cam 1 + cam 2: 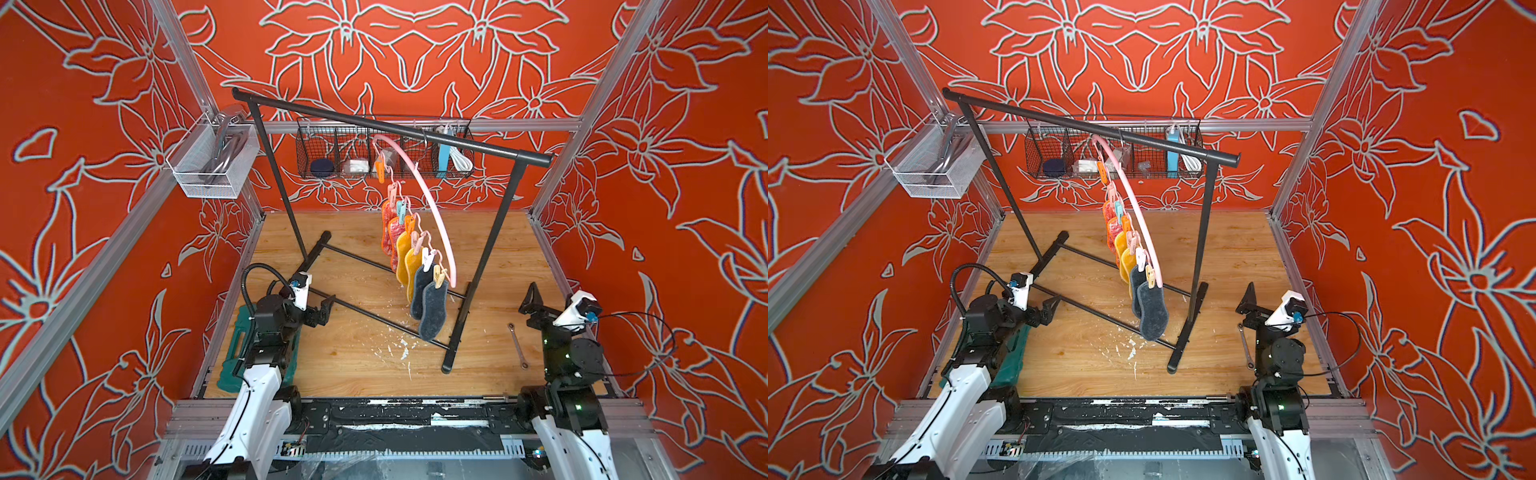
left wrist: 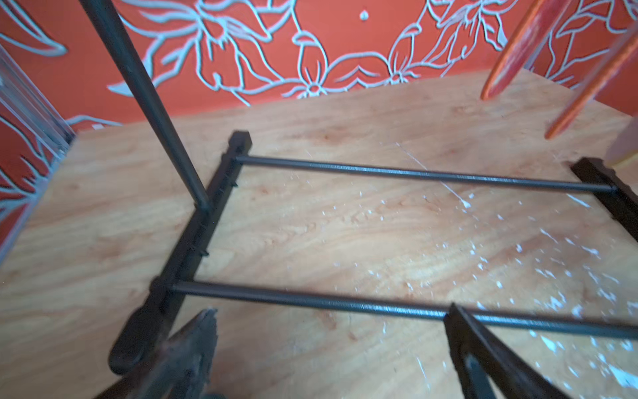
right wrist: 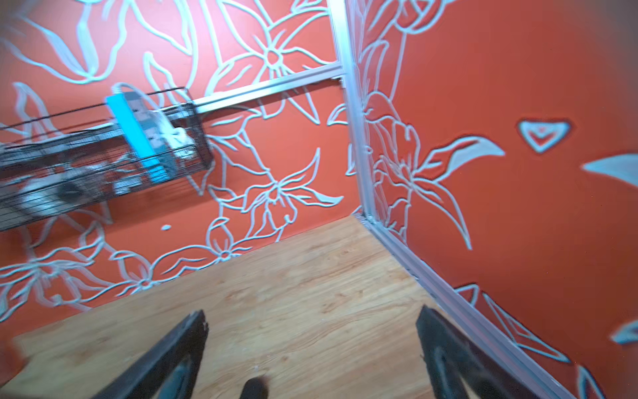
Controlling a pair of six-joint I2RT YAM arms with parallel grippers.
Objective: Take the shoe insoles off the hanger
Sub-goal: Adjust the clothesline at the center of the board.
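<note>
In both top views the pink hanger (image 1: 424,195) (image 1: 1138,208) hangs by its hook from the black rack's top bar. Clipped along it are the shoe insoles: red-pink (image 1: 388,224) (image 1: 1109,212) farthest back, yellow (image 1: 403,257) (image 1: 1121,249) in the middle, dark grey (image 1: 432,311) (image 1: 1152,311) nearest. My left gripper (image 1: 326,309) (image 1: 1050,309) (image 2: 331,311) is open and empty, low over the rack's base, left of the insoles. The red-pink insoles (image 2: 518,51) show edge-on in the left wrist view. My right gripper (image 1: 530,299) (image 1: 1248,299) (image 3: 310,314) is open and empty, right of the rack.
The black rack (image 1: 395,124) stands diagonally on the wooden table (image 1: 353,365), its base bars (image 2: 379,172) near my left gripper. A black wire basket (image 1: 382,153) and a white mesh basket (image 1: 212,162) hang on the walls. A green case (image 1: 237,353) and a wrench (image 1: 517,345) lie by the arms.
</note>
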